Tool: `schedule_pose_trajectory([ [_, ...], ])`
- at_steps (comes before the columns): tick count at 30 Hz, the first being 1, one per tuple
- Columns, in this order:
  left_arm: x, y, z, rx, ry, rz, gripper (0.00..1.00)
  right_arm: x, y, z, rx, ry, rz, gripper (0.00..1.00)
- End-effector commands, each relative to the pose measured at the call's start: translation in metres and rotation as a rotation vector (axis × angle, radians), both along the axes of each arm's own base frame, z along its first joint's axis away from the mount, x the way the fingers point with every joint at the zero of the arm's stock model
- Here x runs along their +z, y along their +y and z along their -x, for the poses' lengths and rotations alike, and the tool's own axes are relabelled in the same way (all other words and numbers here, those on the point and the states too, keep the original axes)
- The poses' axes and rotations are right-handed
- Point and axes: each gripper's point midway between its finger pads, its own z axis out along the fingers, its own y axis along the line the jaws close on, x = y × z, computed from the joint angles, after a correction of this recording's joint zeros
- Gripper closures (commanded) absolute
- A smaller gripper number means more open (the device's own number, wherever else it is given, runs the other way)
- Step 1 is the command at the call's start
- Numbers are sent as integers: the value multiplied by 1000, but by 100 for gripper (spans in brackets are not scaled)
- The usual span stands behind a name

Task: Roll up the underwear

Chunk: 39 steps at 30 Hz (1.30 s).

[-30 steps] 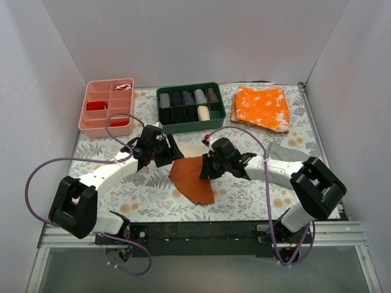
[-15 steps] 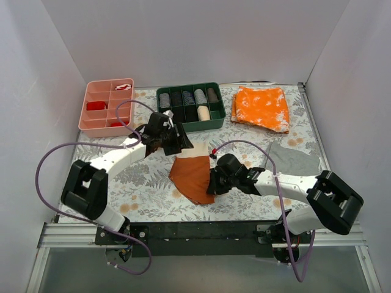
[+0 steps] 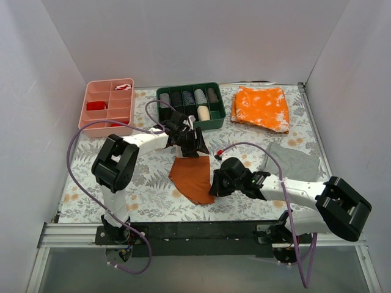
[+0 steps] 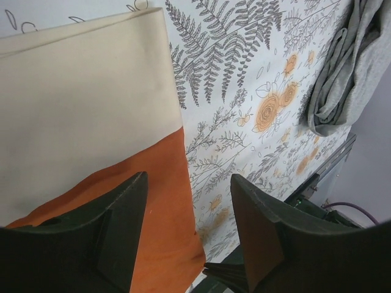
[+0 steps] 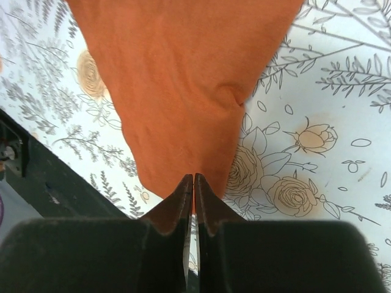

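The underwear (image 3: 192, 178) lies flat on the floral table, rust-orange face up, tapering toward the near edge. In the left wrist view its cream face (image 4: 79, 110) fills the upper left with orange below. My left gripper (image 3: 195, 144) (image 4: 189, 178) is open, hovering over the underwear's far edge. My right gripper (image 3: 214, 187) (image 5: 194, 178) is shut, its tips at the underwear's (image 5: 183, 79) near right corner; the cloth lies flat and I can't tell whether any of it is between the jaws.
A green divided tray (image 3: 190, 107) with rolled cloths and a pink divided tray (image 3: 107, 108) stand at the back. A bright orange speckled cloth (image 3: 263, 107) lies back right. A grey cloth (image 3: 295, 160) (image 4: 342, 73) lies at the right.
My left gripper has swung right and farther back, from the underwear's left side to its far edge. My right gripper has moved nearer, down the underwear's right edge to its near corner.
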Motion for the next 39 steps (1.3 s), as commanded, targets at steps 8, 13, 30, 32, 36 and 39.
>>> schedule_pose_trajectory([
  [8, 2, -11, -16, -21, -64, 14, 47, -18, 9, 14, 61, 55, 76, 91],
  [13, -8, -8, -24, 13, -73, -22, 48, -28, 0, 33, 86, 90, 134, 92],
  [30, -19, -4, -39, 68, -84, -84, 51, -35, -23, 43, 41, 105, 237, 91],
  [32, -19, -1, -42, 81, -90, -95, 51, -32, -22, 43, 43, 105, 233, 91],
  [36, -16, -2, -42, 84, -87, -90, 51, -32, -25, 42, 27, 100, 244, 91],
  [39, -9, -3, -44, 83, -102, -81, 51, -31, -30, 40, 9, 94, 263, 91],
])
